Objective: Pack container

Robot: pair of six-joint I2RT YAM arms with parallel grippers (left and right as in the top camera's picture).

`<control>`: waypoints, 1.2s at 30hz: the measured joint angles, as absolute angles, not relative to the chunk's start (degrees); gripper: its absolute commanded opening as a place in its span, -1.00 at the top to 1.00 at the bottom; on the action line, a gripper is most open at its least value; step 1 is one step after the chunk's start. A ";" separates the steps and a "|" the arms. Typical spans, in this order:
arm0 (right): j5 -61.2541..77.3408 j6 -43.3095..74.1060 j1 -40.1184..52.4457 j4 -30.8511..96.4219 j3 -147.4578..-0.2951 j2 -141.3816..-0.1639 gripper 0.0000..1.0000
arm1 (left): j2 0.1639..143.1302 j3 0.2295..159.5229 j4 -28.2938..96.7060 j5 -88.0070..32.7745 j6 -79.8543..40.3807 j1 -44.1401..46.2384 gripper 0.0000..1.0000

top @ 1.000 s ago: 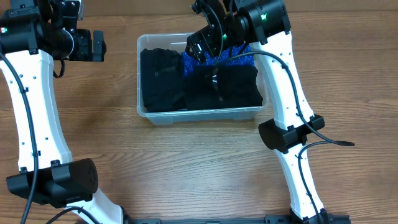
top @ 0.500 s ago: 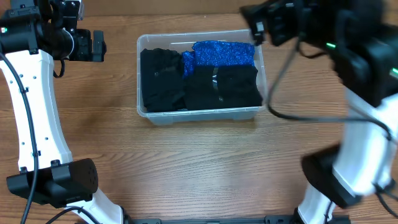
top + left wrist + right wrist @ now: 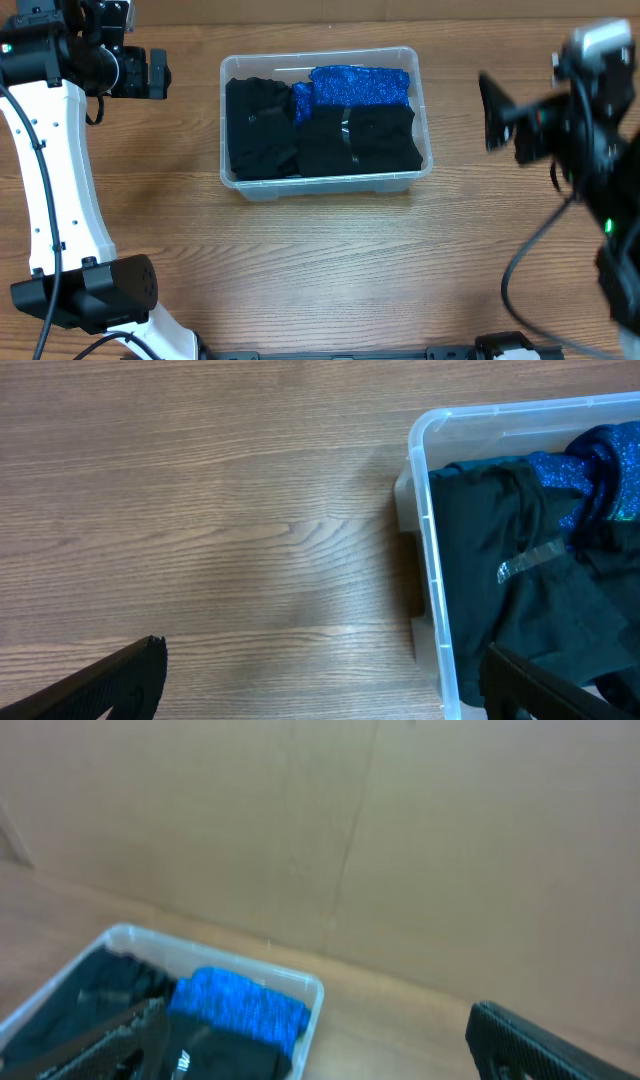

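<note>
As the container sits at the far middle of the bench with its floor fully covered, you look to be at the close of packing.

- Left end effector: spread wide, empty, near far left corner.
- Right end effector: spread wide, empty, lifted by right edge, blurred.
- Next move, probably: check that nothing overhangs the rim.
- Count: one container; one blue garment; black garments, two bundles apparent, exact number unclear.

Clear, kinda glossy plastic container, matt wood-grain table, soft matt black cloth, plus some sparkly blue fabric.
</note>
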State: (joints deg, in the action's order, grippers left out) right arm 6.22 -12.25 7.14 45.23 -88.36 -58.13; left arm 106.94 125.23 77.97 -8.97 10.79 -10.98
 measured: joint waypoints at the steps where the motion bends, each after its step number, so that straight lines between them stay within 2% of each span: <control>1: 6.70 -12.27 6.68 42.54 -83.96 -54.83 -1.00 | 106.96 125.23 77.91 -8.88 10.79 -10.98 -1.00; 8: 9.04 -12.21 4.16 30.41 -58.92 -37.80 -1.00 | 106.94 125.23 77.93 -8.93 10.79 -10.98 -1.00; 15: 9.63 -12.19 1.21 19.99 -41.39 -25.80 -1.00 | 106.94 125.23 77.93 -8.93 10.79 -10.98 -1.00; 18: 10.11 -10.81 0.71 9.26 -31.09 -19.66 -1.00 | 106.94 125.23 77.93 -8.91 10.79 -10.98 -1.00; 22: 10.33 -7.60 0.67 1.52 -20.23 -14.85 -1.00 | 106.96 125.23 77.93 -8.93 10.81 -10.98 -1.00; 36: 10.31 -4.69 0.47 -1.34 -3.81 -3.70 -1.00 | 106.96 125.23 77.93 -8.93 10.79 -10.98 -1.00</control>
State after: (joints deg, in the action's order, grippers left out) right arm 10.31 -4.69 0.47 -1.34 -3.81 -3.70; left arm 106.96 125.23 77.93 -8.93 10.79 -10.98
